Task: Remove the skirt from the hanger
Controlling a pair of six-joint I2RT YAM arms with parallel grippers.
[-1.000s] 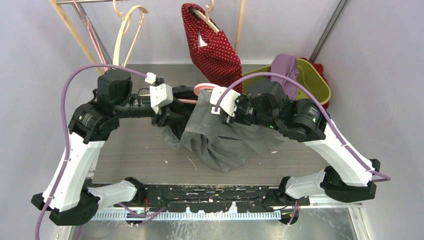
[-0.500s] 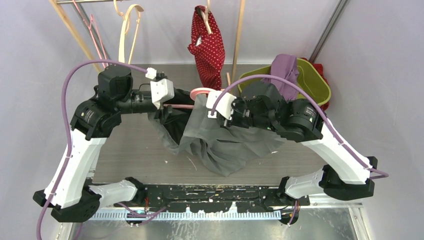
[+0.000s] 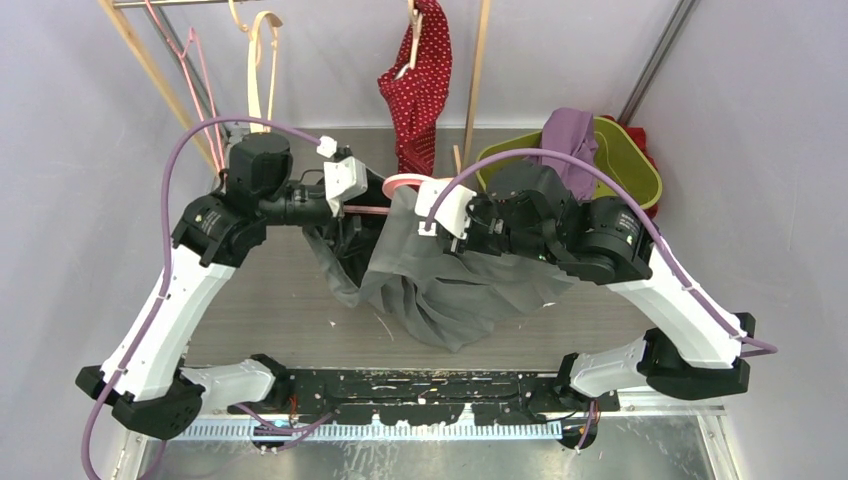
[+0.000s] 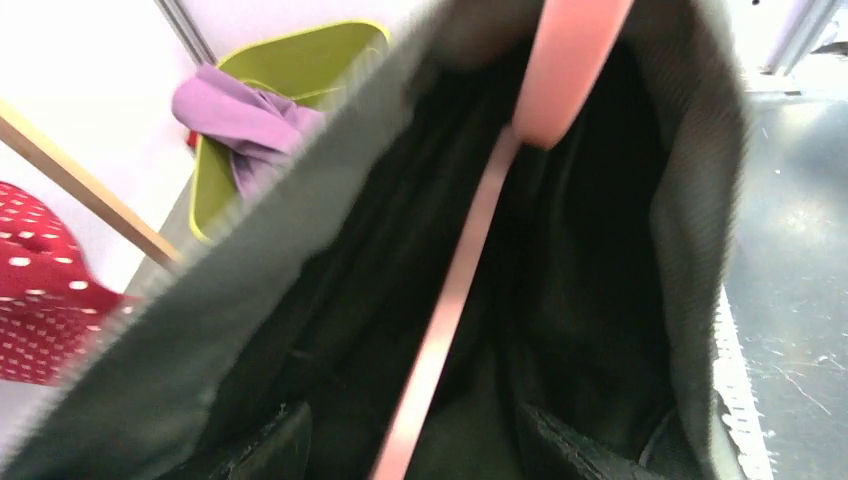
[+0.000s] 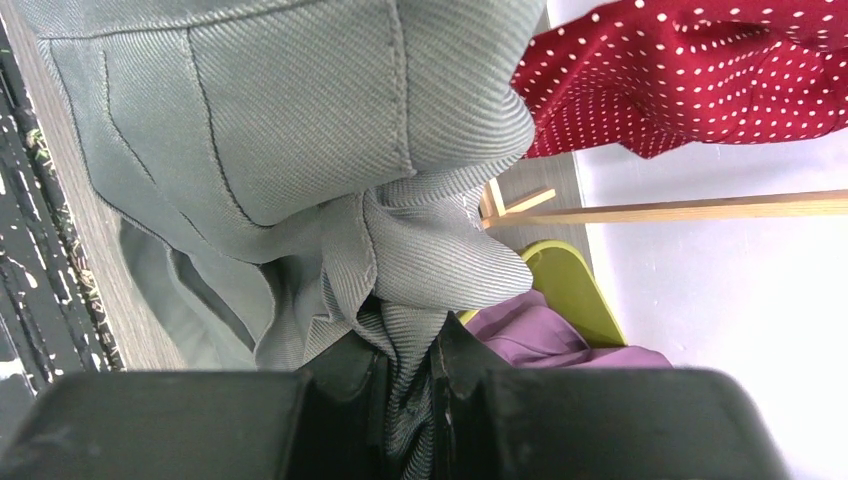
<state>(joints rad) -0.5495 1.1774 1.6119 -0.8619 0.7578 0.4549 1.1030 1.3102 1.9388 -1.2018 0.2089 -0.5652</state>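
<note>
- Overhead, shows the grey skirt (image 3: 440,290) bunched between the two arms, its waist lifted and its lower folds trailing onto the wood-grain surface (image 3: 270,300).
- Places the pink hanger (image 3: 400,183) at the raised waist, with the hook curving out just behind the cloth and the bar running toward the left arm.
- From the left wrist, looks straight into the dark inside of the skirt, with the pink bar crossing the opening lengthwise.
- Shows the left jaws spread wide there, with two dark fingertips (image 4: 265,450) at the bottom edge of the view, one on each side of the bar and neither seen touching it.
- Shows the right jaws pressed together on a fold of the skirt, with grey twill pinched between the black fingers (image 5: 350,385) and bulging out above them.
- Puts a lime-green basket (image 3: 630,160) at the back right corner of the surface, with a purple cloth (image 3: 570,130) slung over its back rim.
- Finds a red garment with white dots (image 3: 420,70) hanging behind the skirt, close to the hook of the pink hanger.
- Adds a bare pale wooden hanger (image 3: 262,70) hanging further left, well apart from the skirt.
</note>
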